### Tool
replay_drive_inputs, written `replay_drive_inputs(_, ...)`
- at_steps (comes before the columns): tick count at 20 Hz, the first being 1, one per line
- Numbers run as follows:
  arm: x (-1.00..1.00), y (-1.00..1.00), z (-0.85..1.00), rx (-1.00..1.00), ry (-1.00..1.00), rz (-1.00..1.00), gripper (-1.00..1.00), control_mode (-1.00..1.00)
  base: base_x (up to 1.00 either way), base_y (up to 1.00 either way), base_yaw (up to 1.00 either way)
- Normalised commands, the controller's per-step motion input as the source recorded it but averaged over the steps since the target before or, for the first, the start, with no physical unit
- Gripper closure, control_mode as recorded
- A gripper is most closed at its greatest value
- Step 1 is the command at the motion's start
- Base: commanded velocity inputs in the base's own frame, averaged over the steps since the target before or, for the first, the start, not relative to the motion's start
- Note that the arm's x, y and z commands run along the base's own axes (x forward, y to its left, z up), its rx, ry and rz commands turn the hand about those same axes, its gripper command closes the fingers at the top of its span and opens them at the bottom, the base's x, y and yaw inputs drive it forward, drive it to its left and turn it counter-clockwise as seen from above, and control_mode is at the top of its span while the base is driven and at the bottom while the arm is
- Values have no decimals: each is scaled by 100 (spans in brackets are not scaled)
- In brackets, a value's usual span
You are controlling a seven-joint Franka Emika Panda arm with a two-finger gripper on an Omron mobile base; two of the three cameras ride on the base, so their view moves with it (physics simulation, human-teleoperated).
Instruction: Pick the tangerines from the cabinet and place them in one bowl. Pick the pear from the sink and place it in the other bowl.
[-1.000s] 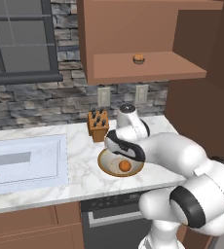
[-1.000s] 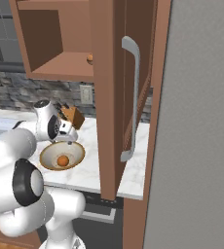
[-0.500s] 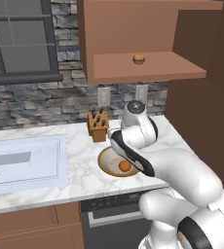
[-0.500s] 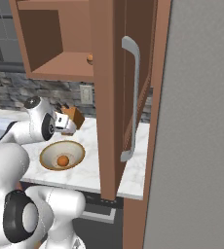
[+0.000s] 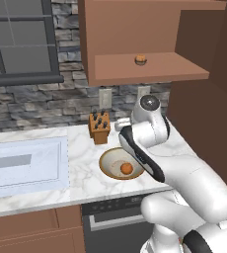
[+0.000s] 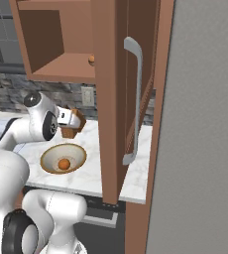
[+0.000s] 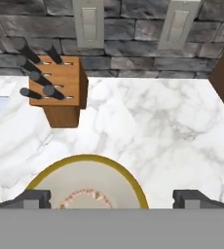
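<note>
gripper (image 7: 112, 198): jaws spread wide, nothing between them, above the near rim of the bowl
tan-rimmed bowl (image 5: 108, 159): on the marble counter (image 5: 86, 158), just in front of the knife block (image 5: 99, 127)
bright tangerine (image 5: 127, 168): inside that bowl
dull tangerine (image 5: 140, 60): on the open wall cabinet (image 5: 150, 69) shelf
sink (image 5: 24, 165): left of the bowl, apart from it
</note>
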Motion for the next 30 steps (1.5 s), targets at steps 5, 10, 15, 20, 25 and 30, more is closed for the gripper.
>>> replay_drive_inputs(5, 0, -8, 58, 3, -12, 0, -100, -100, 0, 0, 0)
replay_drive_inputs(10, 0, -6, 58, 4, -14, 1, -100, -100, 0, 0, 0)
replay_drive_inputs(15, 0, -6, 55, 11, -4, 3, -100, -100, 0, 0, 0)
replay_drive_inputs(20, -3, -3, 42, 2, -2, 5, -100, -100, 0, 0, 0)
replay_drive_inputs(25, -11, -5, 32, 0, -4, 4, -100, -100, 0, 0, 0)
replay_drive_inputs(30, -15, -1, 31, -4, -1, 11, -100, -100, 0, 0, 0)
